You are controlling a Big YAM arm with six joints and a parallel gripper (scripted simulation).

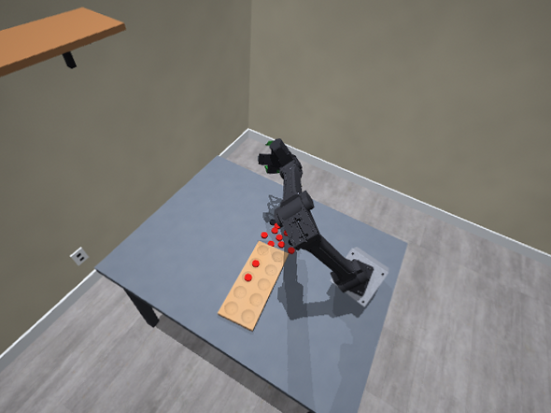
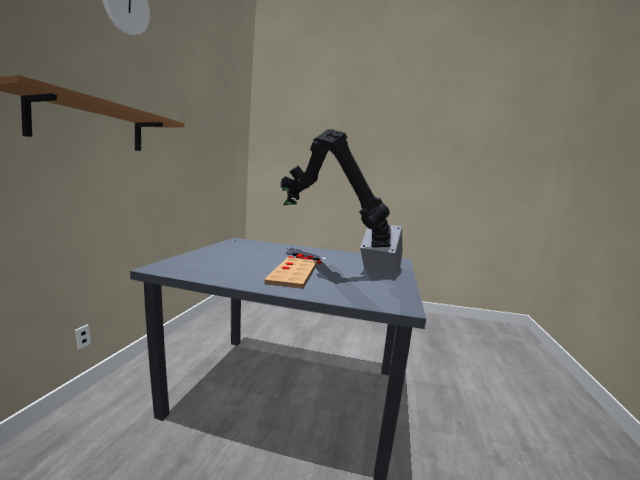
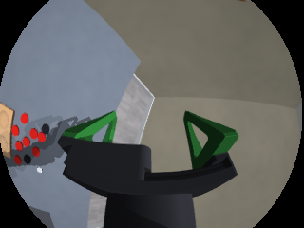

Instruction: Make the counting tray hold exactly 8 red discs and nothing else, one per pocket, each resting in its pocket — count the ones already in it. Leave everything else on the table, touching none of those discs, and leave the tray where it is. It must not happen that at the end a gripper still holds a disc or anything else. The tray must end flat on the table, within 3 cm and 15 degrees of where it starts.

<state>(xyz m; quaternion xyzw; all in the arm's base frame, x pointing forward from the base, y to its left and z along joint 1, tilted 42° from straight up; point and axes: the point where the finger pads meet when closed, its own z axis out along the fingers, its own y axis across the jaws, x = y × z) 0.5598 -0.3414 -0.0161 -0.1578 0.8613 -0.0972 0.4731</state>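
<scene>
Counting tray (image 1: 248, 296) (image 2: 290, 276) (image 3: 7, 128): flat — long axis aimed at our loose discs (image 1: 278, 237) (image 3: 26, 142)
Pockets: we count two red discs (image 1: 251, 271) (image 2: 287, 266)
End effector (image 1: 265, 156) (image 2: 287, 194) (image 3: 150, 114): open

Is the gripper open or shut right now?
Open: its green triangular fingers stand wide apart in the wrist view, nothing between them.

A flat tan counting tray (image 1: 235, 302) (image 2: 285, 280) (image 3: 6, 124) holds two red discs (image 1: 248, 277) (image 2: 285, 268); others lie beside it.
</scene>
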